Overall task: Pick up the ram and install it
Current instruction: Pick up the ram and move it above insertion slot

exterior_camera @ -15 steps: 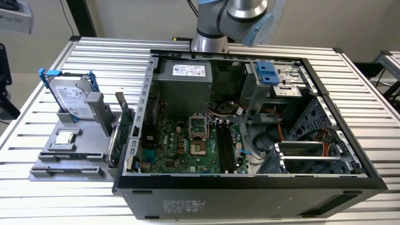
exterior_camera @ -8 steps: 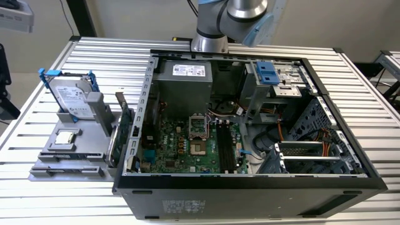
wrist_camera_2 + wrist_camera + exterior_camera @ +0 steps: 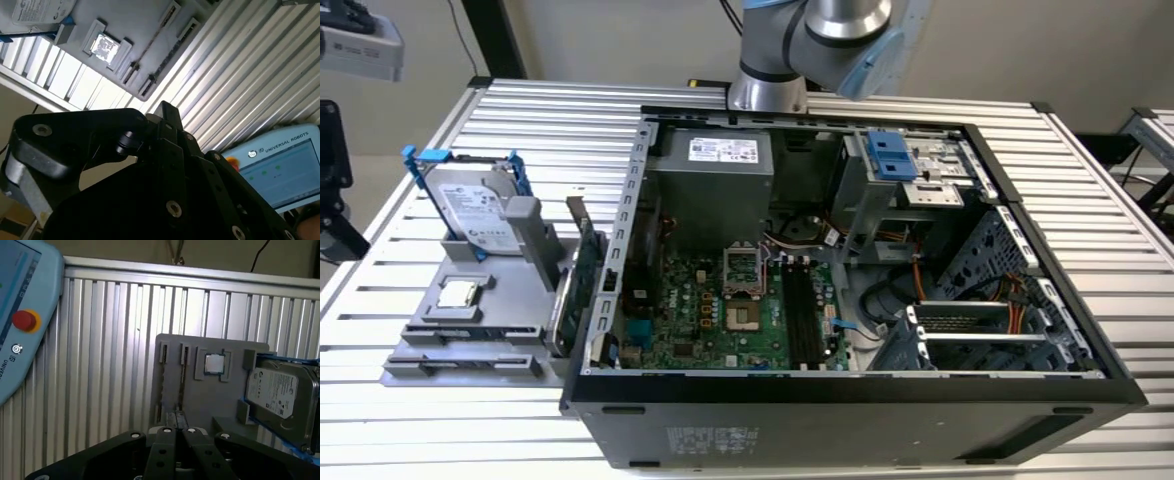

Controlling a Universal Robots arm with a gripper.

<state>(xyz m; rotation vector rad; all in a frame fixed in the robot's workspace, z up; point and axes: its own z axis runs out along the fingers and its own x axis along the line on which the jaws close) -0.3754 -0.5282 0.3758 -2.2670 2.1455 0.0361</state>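
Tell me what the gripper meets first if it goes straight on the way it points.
In the first wrist view the gripper points at the gray holder, in line with what looks like the ram standing edge-on in a slot. Its top edge would likely come first, though depth is unclear.

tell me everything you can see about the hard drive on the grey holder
The hard drive is a silver metal box with a white printed label, held in a blue plastic frame whose ends stick out past its top. It stands on edge, leaning slightly, slotted into the grey holder on the slatted table, outside the open computer case, towards the exterior view's left.
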